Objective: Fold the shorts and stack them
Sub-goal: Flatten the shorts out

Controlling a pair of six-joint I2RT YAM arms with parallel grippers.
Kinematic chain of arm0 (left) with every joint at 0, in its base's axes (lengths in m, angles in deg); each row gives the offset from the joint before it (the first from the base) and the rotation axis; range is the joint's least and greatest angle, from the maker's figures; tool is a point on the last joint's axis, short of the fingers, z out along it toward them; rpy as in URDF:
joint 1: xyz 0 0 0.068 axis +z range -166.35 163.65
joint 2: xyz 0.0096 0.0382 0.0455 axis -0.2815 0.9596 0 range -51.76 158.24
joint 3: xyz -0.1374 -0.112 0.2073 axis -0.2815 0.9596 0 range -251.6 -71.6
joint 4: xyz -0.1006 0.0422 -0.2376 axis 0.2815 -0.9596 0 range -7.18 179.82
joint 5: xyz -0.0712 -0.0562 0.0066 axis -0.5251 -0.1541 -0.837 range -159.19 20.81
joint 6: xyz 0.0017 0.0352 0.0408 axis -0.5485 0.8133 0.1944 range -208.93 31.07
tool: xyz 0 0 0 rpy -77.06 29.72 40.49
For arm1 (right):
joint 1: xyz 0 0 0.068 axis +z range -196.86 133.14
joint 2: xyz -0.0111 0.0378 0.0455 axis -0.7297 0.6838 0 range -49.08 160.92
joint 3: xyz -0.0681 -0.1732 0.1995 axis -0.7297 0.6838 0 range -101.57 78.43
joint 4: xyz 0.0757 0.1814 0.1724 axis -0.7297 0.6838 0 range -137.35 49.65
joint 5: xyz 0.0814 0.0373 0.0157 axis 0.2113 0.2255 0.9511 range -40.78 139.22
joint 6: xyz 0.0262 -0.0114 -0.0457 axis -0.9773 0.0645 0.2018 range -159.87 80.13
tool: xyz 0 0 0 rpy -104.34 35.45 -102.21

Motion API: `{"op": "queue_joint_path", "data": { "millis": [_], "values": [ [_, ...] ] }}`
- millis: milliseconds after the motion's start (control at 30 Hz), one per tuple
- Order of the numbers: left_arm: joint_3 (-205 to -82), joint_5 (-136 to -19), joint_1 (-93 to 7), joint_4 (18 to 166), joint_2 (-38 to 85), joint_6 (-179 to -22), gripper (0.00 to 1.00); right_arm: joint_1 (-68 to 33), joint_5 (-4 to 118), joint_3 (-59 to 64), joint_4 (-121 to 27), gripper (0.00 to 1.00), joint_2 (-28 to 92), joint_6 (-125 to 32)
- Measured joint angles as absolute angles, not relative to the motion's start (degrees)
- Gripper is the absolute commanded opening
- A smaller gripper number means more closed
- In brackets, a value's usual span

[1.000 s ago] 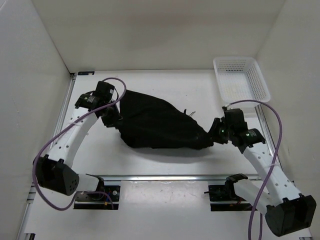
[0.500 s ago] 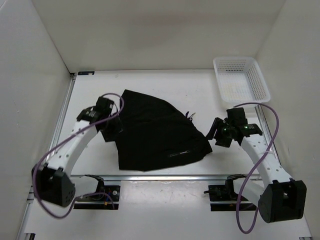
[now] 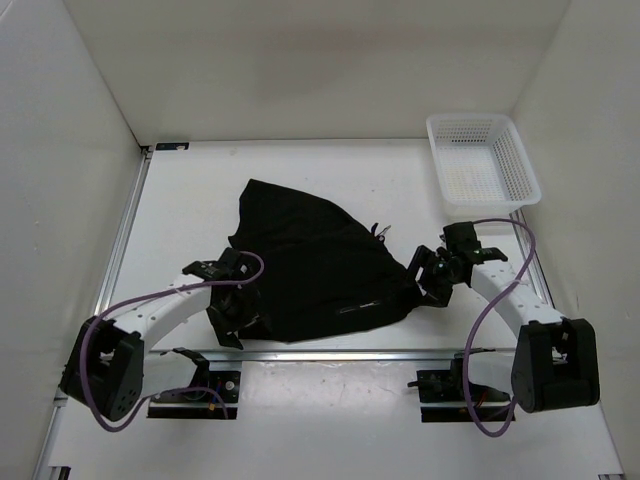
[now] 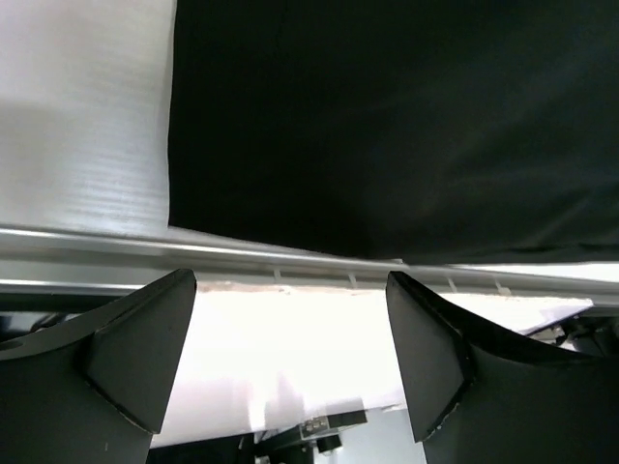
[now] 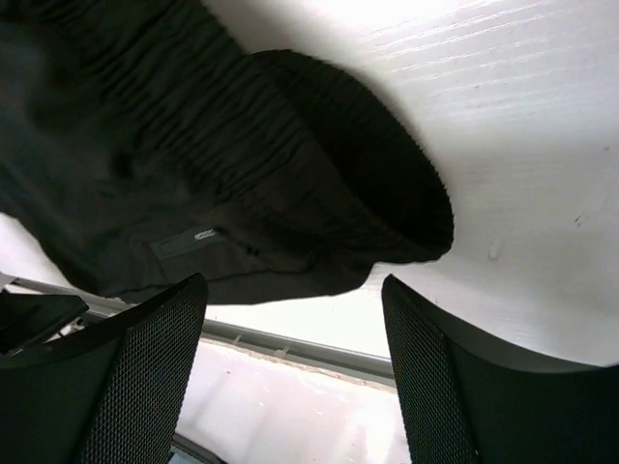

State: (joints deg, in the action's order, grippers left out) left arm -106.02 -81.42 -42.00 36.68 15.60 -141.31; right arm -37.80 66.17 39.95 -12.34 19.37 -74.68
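The black shorts (image 3: 312, 262) lie flat on the white table, their near edge close to the front rail. My left gripper (image 3: 228, 318) sits at their near-left corner, open, with nothing between its fingers; in the left wrist view the shorts (image 4: 387, 126) lie just beyond the left gripper (image 4: 290, 358). My right gripper (image 3: 425, 281) is at the shorts' right end, also open and empty. In the right wrist view the ribbed waistband of the shorts (image 5: 290, 184) lies on the table ahead of the right gripper (image 5: 290, 377).
A white mesh basket (image 3: 484, 160) stands at the back right corner. An aluminium rail (image 3: 330, 353) runs along the table's near edge just below the shorts. White walls close in the left, back and right sides.
Both grippers have opened and let go of the shorts. The shorts, stretched between them a second ago, now lie flat nearer the front. The left arm has moved toward the near edge.
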Motion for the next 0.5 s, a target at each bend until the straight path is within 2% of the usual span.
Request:
{"op": "queue_joint_path", "data": {
  "millis": [133, 267, 400, 433, 500],
  "values": [
    [-105.7, -81.4, -42.7, 38.8, 19.9, -142.0, 0.91, -37.8, 65.1, 39.9, -12.9, 0.76, 21.6, -75.2],
    [-105.7, -79.9, -42.7, 40.1, 22.4, -142.6, 0.87, -37.8, 63.0, 40.3, -13.3, 0.81, 20.9, -75.6],
    [-107.3, -78.6, -42.7, 39.9, 26.0, -143.4, 0.59, -37.8, 61.8, 41.6, -13.8, 0.82, 20.6, -75.7],
    [-108.2, -78.2, -42.7, 39.9, 27.3, -143.4, 0.35, -37.8, 61.6, 42.2, -14.2, 0.82, 20.7, -75.7],
    [-110.1, -77.4, -42.7, 40.2, 29.7, -143.2, 0.11, -37.8, 61.5, 43.3, -15.4, 0.76, 21.1, -75.7]
  ]
}}
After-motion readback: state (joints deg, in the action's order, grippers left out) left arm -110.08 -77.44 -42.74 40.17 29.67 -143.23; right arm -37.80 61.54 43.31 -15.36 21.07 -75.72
